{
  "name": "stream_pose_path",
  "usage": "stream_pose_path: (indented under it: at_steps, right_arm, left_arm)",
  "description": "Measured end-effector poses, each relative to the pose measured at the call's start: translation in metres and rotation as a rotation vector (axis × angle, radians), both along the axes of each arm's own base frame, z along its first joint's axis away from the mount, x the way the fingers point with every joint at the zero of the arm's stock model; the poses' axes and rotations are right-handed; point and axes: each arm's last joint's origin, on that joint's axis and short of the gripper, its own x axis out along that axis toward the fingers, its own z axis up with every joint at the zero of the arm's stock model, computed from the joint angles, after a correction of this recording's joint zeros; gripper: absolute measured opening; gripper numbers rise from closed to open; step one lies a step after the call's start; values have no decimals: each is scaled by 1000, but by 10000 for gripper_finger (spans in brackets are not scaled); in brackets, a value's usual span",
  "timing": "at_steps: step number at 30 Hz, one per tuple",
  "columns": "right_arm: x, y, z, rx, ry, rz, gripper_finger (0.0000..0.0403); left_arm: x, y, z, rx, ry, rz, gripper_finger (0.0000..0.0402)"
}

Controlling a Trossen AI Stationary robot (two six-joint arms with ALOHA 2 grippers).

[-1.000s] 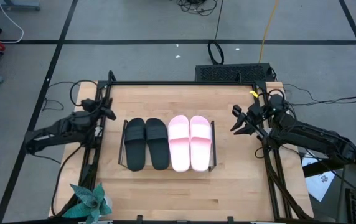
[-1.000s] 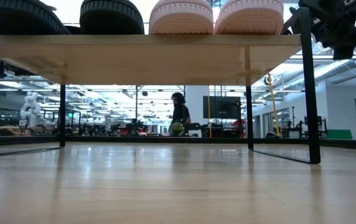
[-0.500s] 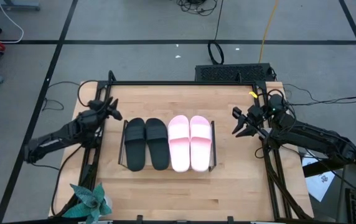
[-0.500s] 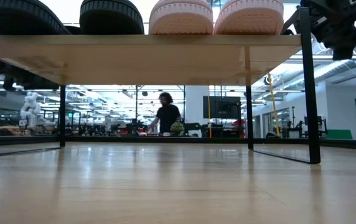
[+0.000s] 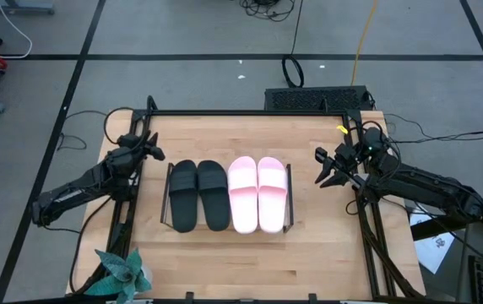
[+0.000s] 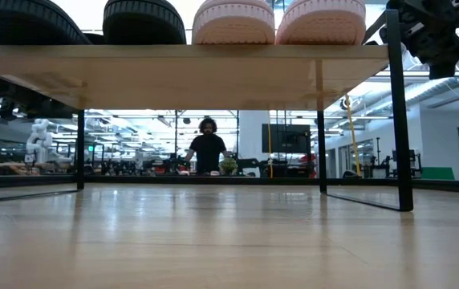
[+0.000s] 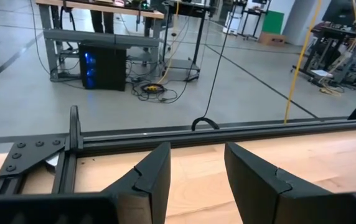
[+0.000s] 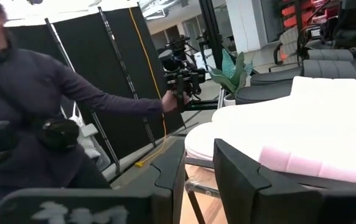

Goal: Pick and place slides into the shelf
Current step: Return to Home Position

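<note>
In the high view all four slides lie side by side on the shelf (image 5: 290,203) in the middle of the table, soles down on its board: the black pair (image 5: 198,196) on the left, the pink pair (image 5: 257,194) on the right. The low view looks under the shelf board (image 6: 181,72), with the black slides (image 6: 141,18) and pink slides (image 6: 278,20) on top. My left gripper (image 5: 150,150) hangs open left of the shelf, near the far left rail. My right gripper (image 5: 320,165) hangs open right of the shelf, and its wrist view shows a pink slide (image 8: 290,127) ahead of the fingers.
Black rails (image 5: 250,112) frame the wooden tabletop. A potted plant (image 5: 123,274) stands at the near left corner. Bare wood lies in front of and behind the shelf. A person (image 6: 207,148) stands in the room beyond, and another person (image 8: 35,106) is close by in the right wrist view.
My left gripper has moved a little toward the table's far edge and toward the shelf, and has stayed open. The slides and the shelf have kept still. The person in the room behind has walked leftward in the low view.
</note>
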Motion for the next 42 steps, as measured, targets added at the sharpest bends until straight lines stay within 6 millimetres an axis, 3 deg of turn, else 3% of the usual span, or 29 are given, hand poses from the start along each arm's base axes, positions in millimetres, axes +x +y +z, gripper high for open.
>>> stream_pose_path:
  at_steps: [42]
  right_arm:
    - [0,-1,0,9,1,-27,75]
  left_arm:
    - [0,0,0,3,0,1,147]
